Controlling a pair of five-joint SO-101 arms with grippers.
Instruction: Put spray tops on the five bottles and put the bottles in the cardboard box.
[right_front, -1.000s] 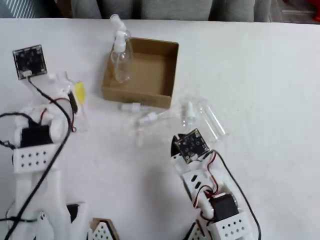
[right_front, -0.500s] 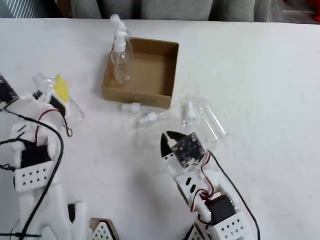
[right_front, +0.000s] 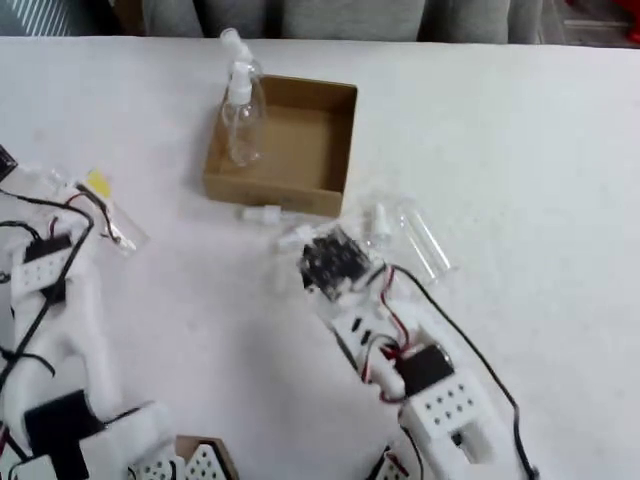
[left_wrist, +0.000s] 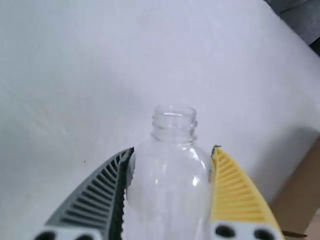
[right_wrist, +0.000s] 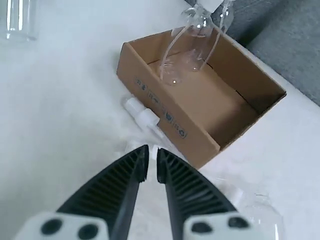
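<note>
A clear bottle (left_wrist: 172, 167) with an open, uncapped neck sits between the grey and yellow fingers of my left gripper (left_wrist: 170, 165), which is shut on it. In the high view that gripper (right_front: 103, 203) holds the bottle (right_front: 125, 235) at the table's left side. My right gripper (right_wrist: 151, 162) is shut with nothing in it, hanging over loose spray tops (right_wrist: 142, 114) in front of the cardboard box (right_wrist: 165, 112). The high view shows it (right_front: 303, 262) beside a spray top (right_front: 295, 237). Two capped bottles (right_front: 240, 110) lean in the box (right_front: 330, 190).
More loose spray tops lie on the white table near the box front (right_front: 262, 214) and further right (right_front: 378, 222). An uncapped clear bottle (right_front: 425, 240) lies right of them. Grey upholstery runs behind the table's far edge.
My left arm has drawn back to the left with the bottle in its gripper. My right arm has moved forward and left, toward the spray tops in front of the box.
</note>
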